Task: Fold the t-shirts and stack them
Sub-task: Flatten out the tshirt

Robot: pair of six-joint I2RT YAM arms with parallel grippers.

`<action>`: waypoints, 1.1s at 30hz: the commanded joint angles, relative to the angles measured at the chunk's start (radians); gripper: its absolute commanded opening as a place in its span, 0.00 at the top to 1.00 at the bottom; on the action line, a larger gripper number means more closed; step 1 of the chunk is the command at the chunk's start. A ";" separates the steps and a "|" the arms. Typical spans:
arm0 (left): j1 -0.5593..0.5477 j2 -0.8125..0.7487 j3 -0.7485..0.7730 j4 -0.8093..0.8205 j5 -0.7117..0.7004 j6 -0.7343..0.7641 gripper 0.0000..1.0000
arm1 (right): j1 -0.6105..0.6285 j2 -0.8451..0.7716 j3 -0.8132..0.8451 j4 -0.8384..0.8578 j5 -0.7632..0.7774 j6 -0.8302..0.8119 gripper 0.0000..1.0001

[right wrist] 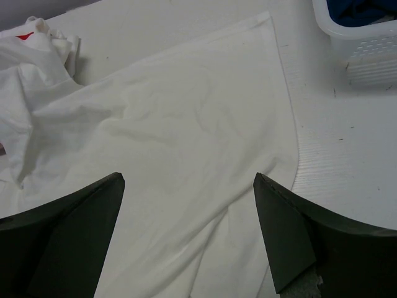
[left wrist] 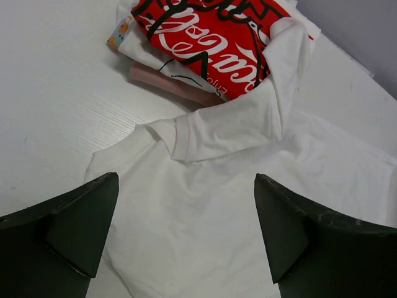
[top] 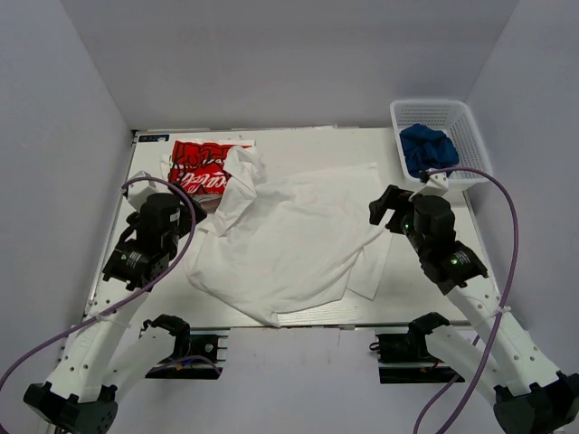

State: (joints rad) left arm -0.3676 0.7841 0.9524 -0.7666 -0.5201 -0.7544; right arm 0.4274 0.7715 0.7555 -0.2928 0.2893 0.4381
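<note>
Top external view shows the plain white shirt [top: 289,240] spread open but rumpled across the middle of the table [top: 317,140]. The printed shirt [top: 204,165] sits folded at the far left corner. One sleeve [left wrist: 229,124] of the white shirt is flipped up so that it laps onto the edge of the red-and-black print.

The white shirt looks thin, light and limp. It would probably sag and crease as soon as it is lifted, and it may drag across the smooth tabletop rather than stay put. The stitched edges seem the best places to pinch: the sleeve cuff, the shoulder seam, or the straight far right corner, where doubled cloth gives the fingers something firm. A pinch in the open middle would likely gather a loose bunch or only one layer.

The left gripper [left wrist: 186,179] stands with its fingers wide apart and holds nothing. It is above the shirt's left shoulder area, with the turned-up sleeve just ahead of it and the printed shirt beyond. The right gripper [right wrist: 188,179] is likewise spread and empty. It is over the shirt's right side, and the cloth's side edge runs close to its right-hand finger. Neither one touches the cloth.

A basket [top: 443,117] holding blue cloth [top: 425,146] stands at the far right, apart from both shirts.
</note>
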 commanded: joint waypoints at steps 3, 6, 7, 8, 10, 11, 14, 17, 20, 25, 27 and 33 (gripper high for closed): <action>0.006 0.003 0.002 0.026 0.014 0.013 0.00 | 0.001 -0.014 0.031 0.032 -0.002 0.001 0.10; 0.006 0.003 -0.009 0.036 0.014 0.023 0.00 | 0.001 0.000 -0.042 0.156 -0.074 -0.030 0.10; 0.006 0.003 -0.018 0.058 0.014 0.035 0.00 | 0.002 0.009 -0.057 0.173 -0.085 -0.054 0.10; 0.006 0.003 -0.027 0.067 0.026 0.035 0.00 | 0.004 0.040 -0.062 0.194 -0.094 -0.059 0.10; 0.006 0.003 -0.038 0.097 0.052 0.044 0.00 | 0.008 0.150 -0.041 0.221 -0.189 -0.081 0.10; 0.006 0.013 -0.052 0.113 0.063 0.059 0.00 | 0.016 0.184 0.002 0.230 -0.225 -0.094 0.10; 0.006 0.047 -0.052 0.148 0.084 0.070 0.00 | 0.066 0.400 0.104 0.274 -0.403 -0.101 0.10; 0.006 0.092 -0.043 0.148 0.084 0.081 0.00 | 0.144 0.624 0.246 0.281 -0.404 -0.130 0.10; 0.006 0.115 -0.033 0.139 0.069 0.081 0.00 | 0.209 0.875 0.366 0.279 -0.389 -0.160 0.10; 0.006 0.138 -0.043 0.168 0.081 0.081 0.00 | 0.272 1.193 0.652 0.210 -0.423 -0.185 0.10; 0.006 0.153 -0.043 0.168 0.081 0.081 0.00 | 0.304 1.236 0.717 0.193 -0.414 -0.191 0.10; 0.006 0.270 0.012 0.220 0.031 0.070 0.00 | 0.318 1.273 0.645 0.221 -0.432 -0.118 0.10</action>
State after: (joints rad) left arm -0.3676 1.0103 0.9138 -0.5922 -0.4553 -0.6815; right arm 0.7544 2.0796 1.4239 -0.0803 -0.1226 0.2855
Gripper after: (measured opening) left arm 0.995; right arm 0.904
